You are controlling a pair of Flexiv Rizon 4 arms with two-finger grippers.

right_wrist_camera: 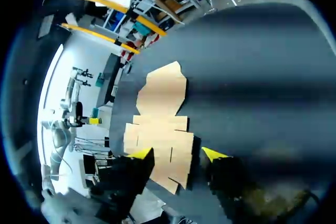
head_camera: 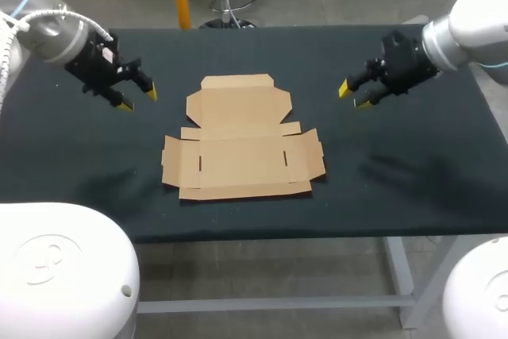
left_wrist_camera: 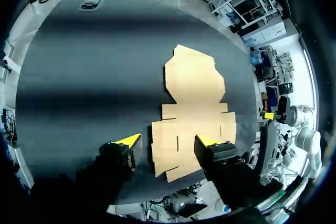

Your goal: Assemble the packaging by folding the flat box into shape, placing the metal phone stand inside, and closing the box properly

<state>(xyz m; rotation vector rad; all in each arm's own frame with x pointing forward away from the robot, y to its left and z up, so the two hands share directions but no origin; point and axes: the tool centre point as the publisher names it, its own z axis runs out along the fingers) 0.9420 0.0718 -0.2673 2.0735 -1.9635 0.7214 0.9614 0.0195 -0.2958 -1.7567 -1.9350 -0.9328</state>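
A flat, unfolded brown cardboard box (head_camera: pixel 242 136) lies in the middle of the dark table, its lid panel toward the far side. My left gripper (head_camera: pixel 136 99) hovers above the table to the box's left, open, with nothing between its fingers. My right gripper (head_camera: pixel 353 94) hovers to the box's right, also open with nothing in it. From the left wrist, the box (left_wrist_camera: pixel 191 108) lies ahead of the open gripper (left_wrist_camera: pixel 168 141). From the right wrist, the box (right_wrist_camera: pixel 160 124) lies ahead of that open gripper (right_wrist_camera: pixel 177 154). No metal phone stand shows in the head view.
The black cloth table (head_camera: pixel 413 172) has bare room on both sides of the box and in front of it. A small grey flat object (left_wrist_camera: pixel 92 1) lies near the table's far end in the left wrist view; what it is I cannot tell.
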